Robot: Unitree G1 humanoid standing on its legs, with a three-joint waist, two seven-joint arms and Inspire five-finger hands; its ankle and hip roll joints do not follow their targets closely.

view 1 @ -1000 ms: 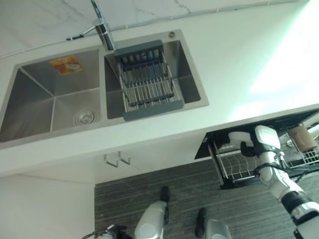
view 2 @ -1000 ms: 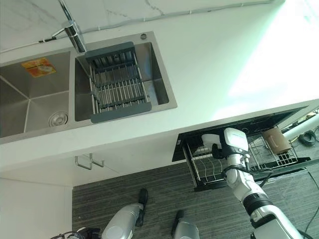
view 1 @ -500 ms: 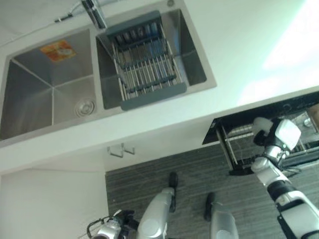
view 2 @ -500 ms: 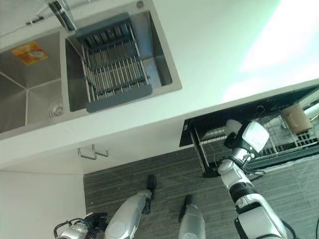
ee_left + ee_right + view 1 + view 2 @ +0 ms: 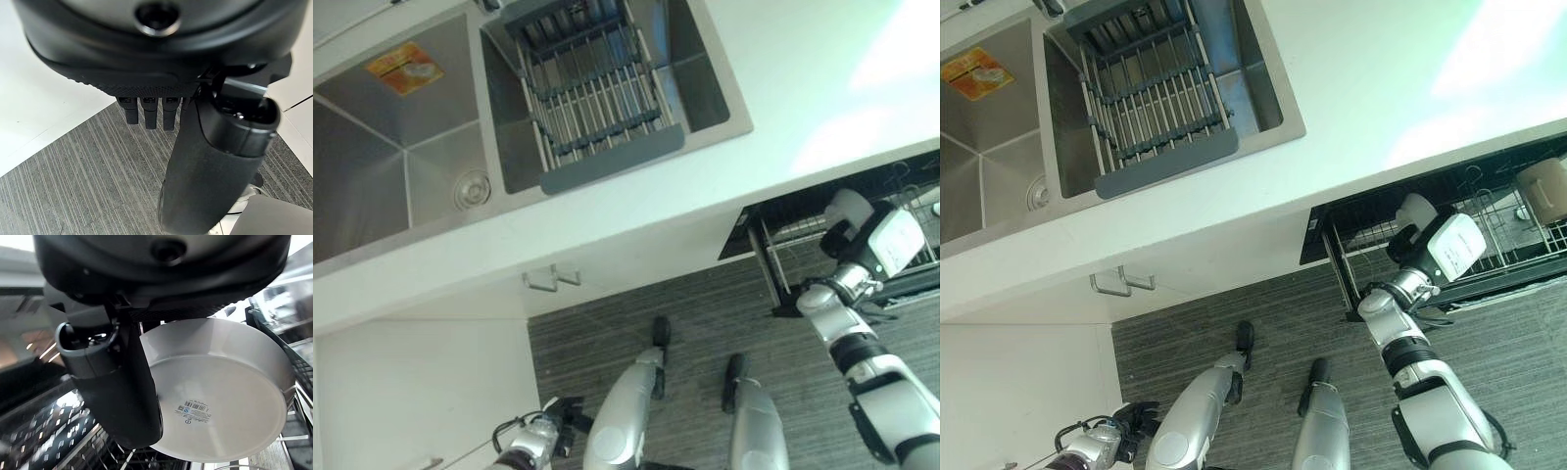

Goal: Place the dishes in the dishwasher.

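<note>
Since the earlier frames the right hand (image 5: 1422, 238) has been lowered a little and turned at the dishwasher rack (image 5: 1489, 240), its thumb and fingers closed on the white bowl (image 5: 220, 391), which is held tilted over the rack's wires. Nearest the body, the left hand (image 5: 146, 105) is hung low over the striped floor (image 5: 83, 171), fingers straight and nothing gripped. Farther off, a drying rack (image 5: 592, 98) is set across the sink (image 5: 401, 166) in the white counter (image 5: 803, 78).
</note>
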